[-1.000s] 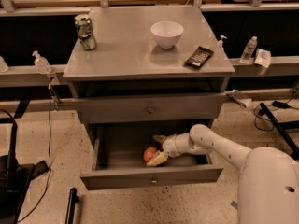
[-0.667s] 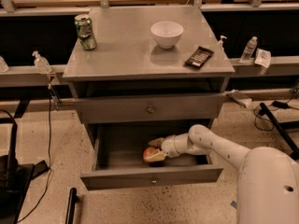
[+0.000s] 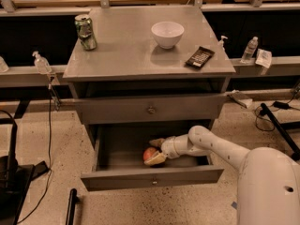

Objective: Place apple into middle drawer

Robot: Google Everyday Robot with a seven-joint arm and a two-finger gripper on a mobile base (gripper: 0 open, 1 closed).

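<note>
The apple (image 3: 149, 153), red-orange with a paler patch, lies on the floor of the pulled-out middle drawer (image 3: 152, 176), near its centre. My gripper (image 3: 155, 152) reaches into the drawer from the right on the white arm. Its fingers stand apart on either side of the apple's right half. One finger lies behind the apple, with a gap showing between them. The other finger (image 3: 156, 161) lies at the apple's front edge. The drawer above it (image 3: 151, 109) is shut.
On the cabinet top stand a green can (image 3: 86, 32) at the back left, a white bowl (image 3: 167, 33) and a dark flat calculator (image 3: 199, 57) at the right. My white body (image 3: 269, 186) fills the lower right. Bottles stand on side rails.
My gripper has shifted slightly left, so its fingers now straddle the apple more closely. The apple has stayed in the same spot on the drawer floor.
</note>
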